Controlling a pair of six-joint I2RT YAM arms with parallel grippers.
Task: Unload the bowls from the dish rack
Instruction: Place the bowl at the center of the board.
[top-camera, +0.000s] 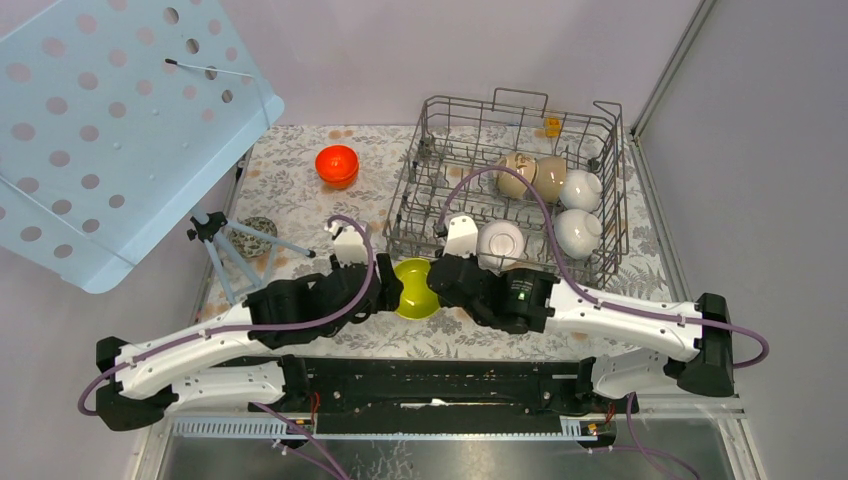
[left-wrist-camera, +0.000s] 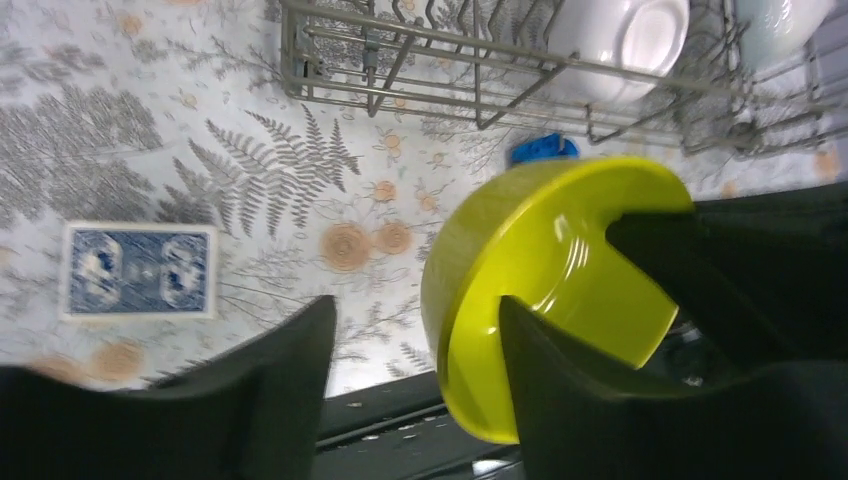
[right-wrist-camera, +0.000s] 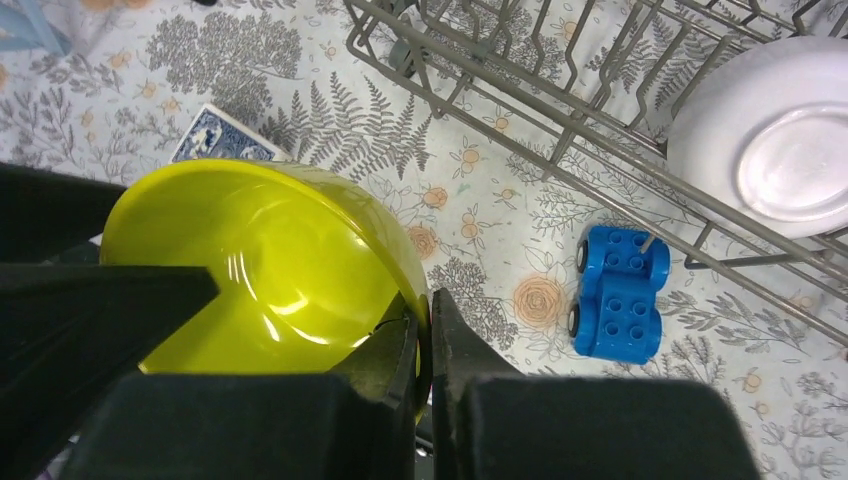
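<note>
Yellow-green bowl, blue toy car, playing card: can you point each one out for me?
yellow-green bowl (right-wrist-camera: 270, 270): right wrist view, on its glossy curved surface.
blue toy car (right-wrist-camera: 615, 295): right wrist view, on its studded top.
playing card (left-wrist-camera: 140, 270): left wrist view, middle of its patterned blue back.

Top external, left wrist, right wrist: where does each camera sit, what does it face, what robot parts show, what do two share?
Top external: above, behind the arms, looking down on the dish rack; both arms show.
Left wrist: on left arm, facing the yellow-green bowl; left gripper open astride its rim.
Right wrist: facing that bowl; right gripper shut on its rim.
Shared: both wrist views show the blue toy car.
</note>
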